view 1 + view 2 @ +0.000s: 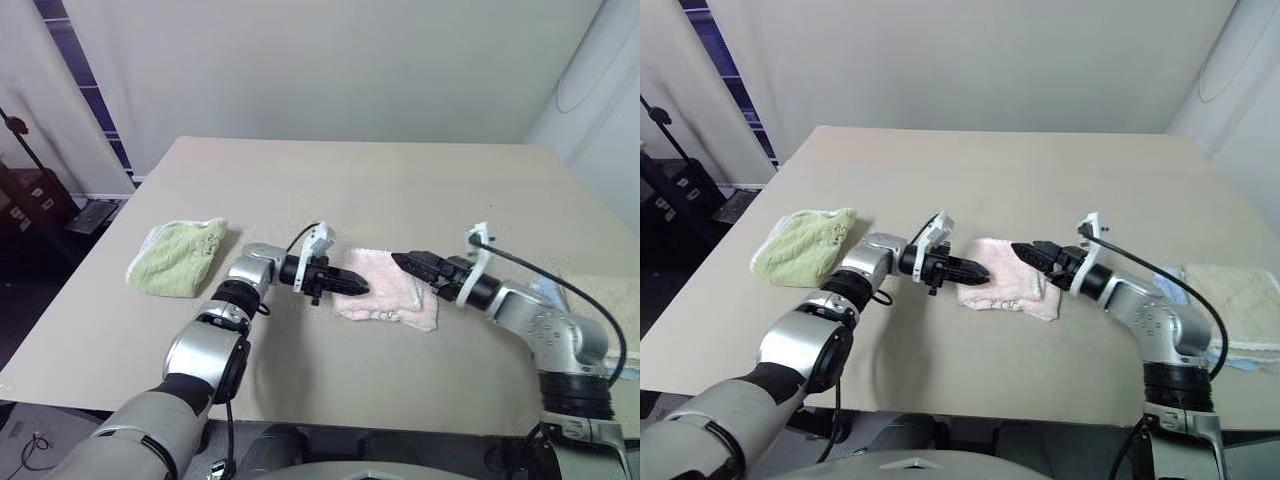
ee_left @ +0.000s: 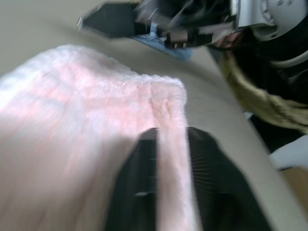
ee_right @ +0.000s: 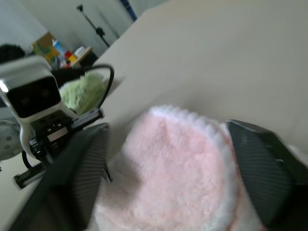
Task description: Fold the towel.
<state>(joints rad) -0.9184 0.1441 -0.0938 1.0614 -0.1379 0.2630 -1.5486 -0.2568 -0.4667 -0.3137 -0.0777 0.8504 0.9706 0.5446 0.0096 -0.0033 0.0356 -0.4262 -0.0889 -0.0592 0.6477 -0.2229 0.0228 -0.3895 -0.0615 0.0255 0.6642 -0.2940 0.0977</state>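
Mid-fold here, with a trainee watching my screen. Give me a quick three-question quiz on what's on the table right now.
1. Multiple choice: the towel lying between the left claw and the right claw is A) pale pink, B) light green, C) dark blue.
2. True or false: the right claw's jaws stand wide apart.
3. Fill in: the green towel lies on the robot's ___ side of that towel.
Key: 1 A; 2 true; 3 left.
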